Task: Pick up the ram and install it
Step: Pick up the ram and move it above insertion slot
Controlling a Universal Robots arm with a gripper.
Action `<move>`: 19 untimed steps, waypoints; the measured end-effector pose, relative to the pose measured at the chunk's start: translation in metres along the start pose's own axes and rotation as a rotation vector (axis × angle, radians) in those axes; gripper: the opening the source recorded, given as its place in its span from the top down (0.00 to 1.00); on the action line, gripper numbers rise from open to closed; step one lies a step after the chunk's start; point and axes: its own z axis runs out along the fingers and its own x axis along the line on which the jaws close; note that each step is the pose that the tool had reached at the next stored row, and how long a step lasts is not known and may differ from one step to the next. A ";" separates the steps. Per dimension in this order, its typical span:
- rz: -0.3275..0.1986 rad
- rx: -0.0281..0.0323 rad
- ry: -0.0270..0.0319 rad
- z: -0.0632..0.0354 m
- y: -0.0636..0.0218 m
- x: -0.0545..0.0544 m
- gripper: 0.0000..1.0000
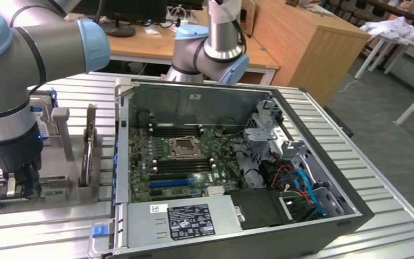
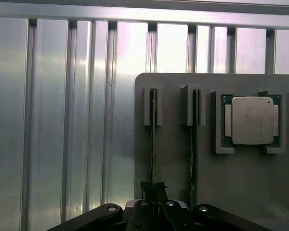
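Two ram sticks stand on edge in slots of a grey fixture plate (image 2: 173, 159). In the wrist view my gripper (image 2: 153, 188) is down over the middle of one ram (image 2: 153, 137), its dark fingertips (image 2: 145, 186) pressed close on either side of the thin board. The second ram (image 2: 193, 139) stands free in the neighbouring slot. In the exterior view the gripper (image 1: 21, 188) is low over the fixture at the exterior view's left, with a ram stick (image 1: 88, 151) upright beside it. The motherboard (image 1: 181, 159) with its dark memory slots (image 1: 178, 129) lies in the open case.
A square silver processor (image 2: 252, 120) sits in a pocket of the fixture. The open computer case (image 1: 228, 172) with cables and power supply (image 1: 185, 218) fills the ribbed metal table (image 1: 379, 178). A second arm's base (image 1: 211, 48) stands behind the case.
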 end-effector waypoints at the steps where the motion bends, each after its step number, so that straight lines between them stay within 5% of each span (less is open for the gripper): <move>1: 0.000 0.0000 0.0000 0.0000 0.0000 0.000 0.85; 19: 0.000 -0.0001 0.0000 -0.0038 0.0001 0.000 0.88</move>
